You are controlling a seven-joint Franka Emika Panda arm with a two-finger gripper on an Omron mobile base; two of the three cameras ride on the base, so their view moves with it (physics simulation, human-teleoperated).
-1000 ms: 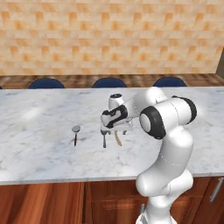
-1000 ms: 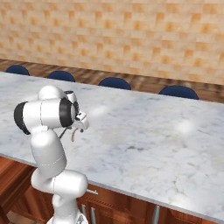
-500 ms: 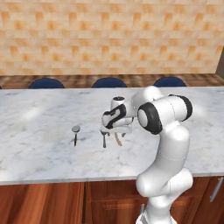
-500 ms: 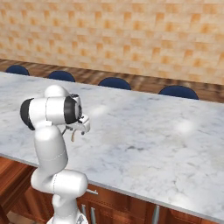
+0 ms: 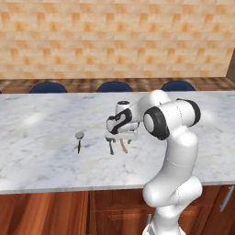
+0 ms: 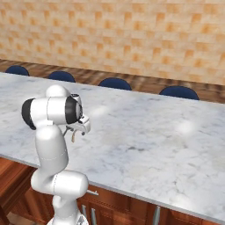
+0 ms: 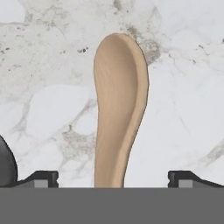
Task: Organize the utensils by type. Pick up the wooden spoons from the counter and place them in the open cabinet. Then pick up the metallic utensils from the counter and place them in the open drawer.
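A light-tan wooden spoon [image 7: 119,109] lies on the marble counter [image 7: 183,65], bowl pointing away from the hand. My gripper [image 7: 113,179] stands open just above it, one fingertip on each side of the handle and apart from it. From the left base view the gripper [image 5: 120,137] hangs low over the counter [image 5: 46,160], and the spoon's handle [image 5: 124,147] pokes out below it. A metallic utensil [image 5: 79,137] with a silver head lies to the left. A second dark handle [image 5: 110,147] lies right beside the hand, its head hidden.
Blue stools [image 5: 114,86] line the counter's far side in front of an orange brick wall. Reddish-brown cabinet fronts [image 5: 46,211] sit below the near edge. A dark rounded shape [image 7: 5,164] shows at the hand view's left edge.
The hand has come down toward the counter over the wooden spoon. Its jaws stayed wide open. The dark-handled utensil beside the hand has turned slightly; the others have not moved.
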